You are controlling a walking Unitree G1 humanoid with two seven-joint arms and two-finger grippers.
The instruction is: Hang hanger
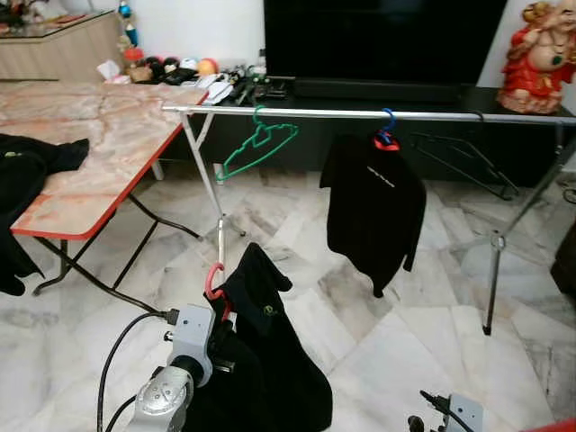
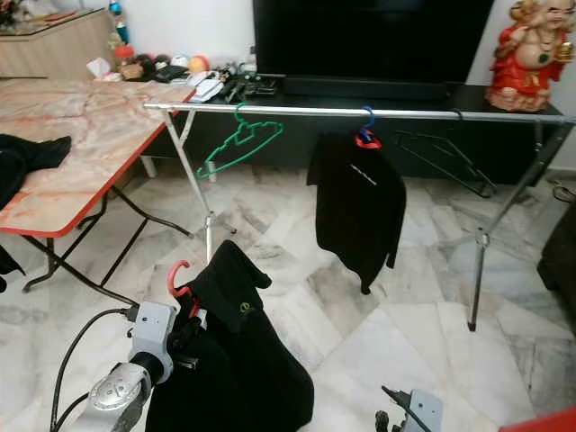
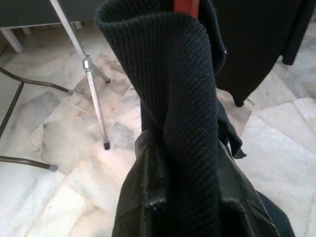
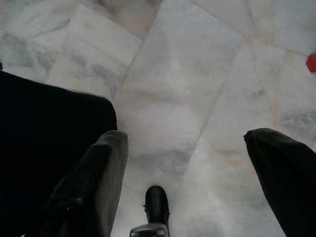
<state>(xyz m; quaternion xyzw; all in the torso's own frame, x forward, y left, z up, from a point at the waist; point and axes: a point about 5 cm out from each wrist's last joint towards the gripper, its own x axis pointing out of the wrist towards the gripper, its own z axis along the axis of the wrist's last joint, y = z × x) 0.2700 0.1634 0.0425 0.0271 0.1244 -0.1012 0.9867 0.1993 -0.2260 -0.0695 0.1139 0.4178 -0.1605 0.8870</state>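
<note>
In the foreground, lower left: the left gripper [image 1: 219, 317] is clamped on a red hanger [image 1: 213, 281] carrying a black garment [image 1: 261, 360]; the hook sticks up above the wrist, the cloth drapes down over the arm. The left wrist view shows the knit fabric [image 3: 182, 108] bunched betw. the black fingers [image 3: 143, 197], w/ a strip of red hanger [image 3: 186, 5] at the top edge.

Centre: a silver rail [image 1: 360, 113] spans the scene on crossed metal legs [image 1: 209, 171], well beyond the held hanger. On the rail, L to R: an empty green hanger [image 1: 259, 144], tilted; a blue-hooked hanger w/ a black top [image 1: 376, 207]; an empty black hanger [image 1: 463, 162].

Left: a folding table [image 1: 90, 153] w/ marbled top and red edge; dark clothing [image 1: 27, 171] lies on it and hangs over the side.

Background: a TV [image 1: 382, 40] on a low dark unit; a red-and-gold figurine [image 1: 538, 58] at far right.

Lower right: the right gripper [image 4: 197, 163] hangs low over the marble floor [image 4: 187, 89], fingers spread apart, grasping nothing.
</note>
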